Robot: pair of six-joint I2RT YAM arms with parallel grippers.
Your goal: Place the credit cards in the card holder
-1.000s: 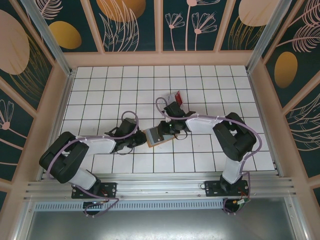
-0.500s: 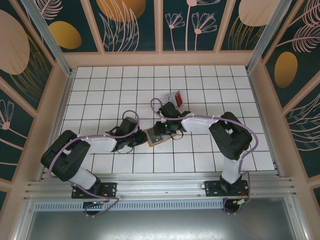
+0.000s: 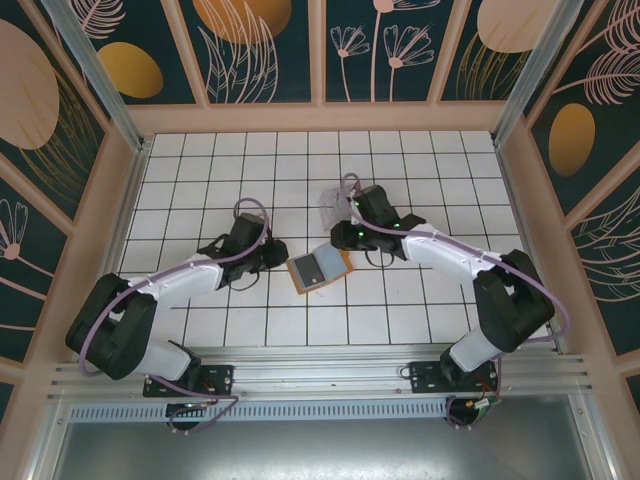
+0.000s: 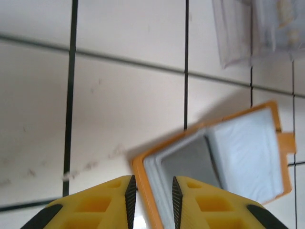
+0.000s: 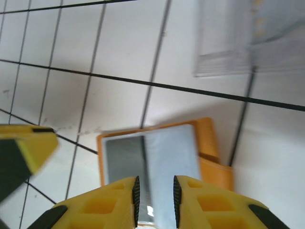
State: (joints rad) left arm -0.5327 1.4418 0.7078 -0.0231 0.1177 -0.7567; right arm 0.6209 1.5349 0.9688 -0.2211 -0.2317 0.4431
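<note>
Since the card holder [image 3: 318, 268] lies spread open on the table [image 3: 200, 160], ready for filling I think, the left gripper [image 4: 152, 185] and right gripper [image 5: 155, 185] hang close by it, each open a crack, holding nothing.

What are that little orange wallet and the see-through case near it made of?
The orange wallet looks like leather or imitation leather: matte orange rim, grey lining inside. The see-through case looks like thin clear plastic: glossy, with the white table showing through. Blur leaves both uncertain.
</note>
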